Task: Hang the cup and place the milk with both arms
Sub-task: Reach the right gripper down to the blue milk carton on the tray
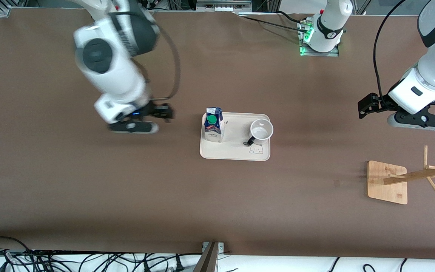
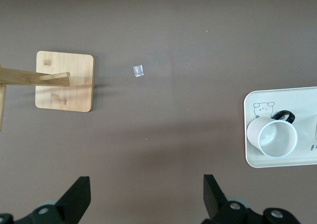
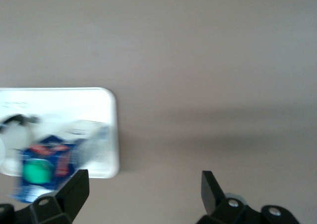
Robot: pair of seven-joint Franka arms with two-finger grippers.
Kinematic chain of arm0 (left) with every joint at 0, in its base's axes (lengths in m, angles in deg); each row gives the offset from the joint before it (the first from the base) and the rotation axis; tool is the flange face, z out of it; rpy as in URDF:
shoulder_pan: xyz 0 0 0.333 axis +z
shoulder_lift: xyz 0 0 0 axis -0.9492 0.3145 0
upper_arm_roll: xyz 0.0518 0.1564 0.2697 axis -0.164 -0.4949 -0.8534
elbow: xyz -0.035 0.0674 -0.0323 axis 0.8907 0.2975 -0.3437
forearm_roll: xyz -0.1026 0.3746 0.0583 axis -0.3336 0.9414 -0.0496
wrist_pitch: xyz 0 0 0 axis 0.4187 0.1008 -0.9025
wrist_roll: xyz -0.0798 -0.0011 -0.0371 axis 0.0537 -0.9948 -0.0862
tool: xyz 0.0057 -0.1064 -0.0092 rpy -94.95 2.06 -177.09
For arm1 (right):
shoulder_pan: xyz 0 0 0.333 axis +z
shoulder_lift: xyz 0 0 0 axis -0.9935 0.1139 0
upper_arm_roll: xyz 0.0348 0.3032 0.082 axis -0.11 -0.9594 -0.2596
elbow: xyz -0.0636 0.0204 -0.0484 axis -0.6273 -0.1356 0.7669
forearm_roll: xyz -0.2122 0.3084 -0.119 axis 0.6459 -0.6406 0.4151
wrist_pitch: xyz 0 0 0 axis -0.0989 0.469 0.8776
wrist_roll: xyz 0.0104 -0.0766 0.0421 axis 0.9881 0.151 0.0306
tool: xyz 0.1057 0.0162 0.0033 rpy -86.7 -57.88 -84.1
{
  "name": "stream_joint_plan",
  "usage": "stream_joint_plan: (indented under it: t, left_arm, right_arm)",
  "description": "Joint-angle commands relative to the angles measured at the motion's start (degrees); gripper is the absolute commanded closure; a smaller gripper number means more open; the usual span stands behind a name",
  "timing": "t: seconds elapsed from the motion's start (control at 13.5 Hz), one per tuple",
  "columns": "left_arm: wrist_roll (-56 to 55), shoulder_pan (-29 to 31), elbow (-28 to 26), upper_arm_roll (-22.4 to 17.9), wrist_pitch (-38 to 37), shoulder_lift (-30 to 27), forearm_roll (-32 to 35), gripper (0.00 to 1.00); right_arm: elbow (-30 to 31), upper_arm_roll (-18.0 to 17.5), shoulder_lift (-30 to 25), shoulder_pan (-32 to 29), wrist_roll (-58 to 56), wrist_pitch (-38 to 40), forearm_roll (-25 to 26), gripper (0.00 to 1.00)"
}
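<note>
The milk (image 1: 213,128), a blue and white carton with a green cap, stands upright on a cream tray (image 1: 236,152) at the end toward the right arm. The white cup (image 1: 261,131) stands upright at the tray's other end, mouth up, black handle toward the front camera. My right gripper (image 1: 132,127) hangs open and empty over bare table beside the tray's milk end; its wrist view shows the milk (image 3: 47,164) by one finger (image 3: 74,190). My left gripper (image 1: 421,122) hangs open and empty over bare table toward the left arm's end. Its wrist view shows the cup (image 2: 272,137).
A wooden rack with a square base (image 1: 387,182) and a pegged pole (image 1: 421,175) stands toward the left arm's end, nearer the front camera than the tray. A small scrap of tape (image 2: 138,71) lies between rack and tray. Cables run along the front edge (image 1: 89,260).
</note>
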Motion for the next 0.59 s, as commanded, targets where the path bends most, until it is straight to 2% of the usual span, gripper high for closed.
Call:
stream_joint_plan:
  t: [0.0, 0.15, 0.52]
  left_arm:
    - [0.3, -0.3, 1.8, -0.1, -0.5, 0.9, 0.8, 0.0]
    - [0.3, -0.3, 1.8, -0.1, -0.5, 0.9, 0.9, 0.0]
    - [0.3, -0.3, 1.8, -0.1, -0.5, 0.9, 0.9, 0.0]
  right_arm:
    - [-7.8, 0.7, 7.4, 5.0, 8.3, -1.3, -1.8, 0.0]
    - [-11.2, 0.7, 10.6, 8.0, 13.5, -1.4, -1.8, 0.0]
    - [-11.0, 0.9, 15.0, 12.7, 17.2, -4.6, -0.6, 0.0]
